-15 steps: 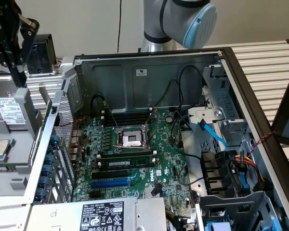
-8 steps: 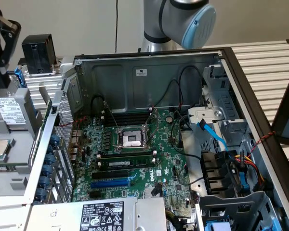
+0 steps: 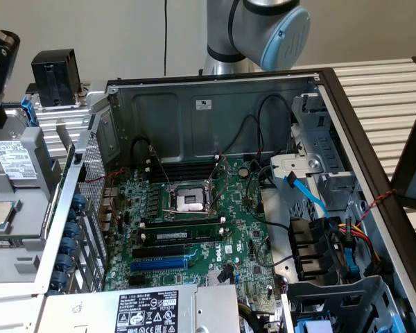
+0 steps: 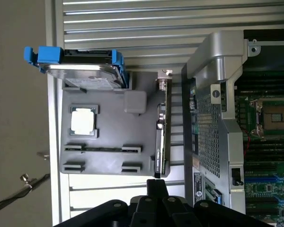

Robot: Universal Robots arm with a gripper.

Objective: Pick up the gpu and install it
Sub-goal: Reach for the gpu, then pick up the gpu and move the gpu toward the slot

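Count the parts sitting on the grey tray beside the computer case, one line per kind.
hard drive: 1
processor chip: 1
gpu, standing on its edge: 1
memory stick: 1
Total: 4 parts on the grey tray
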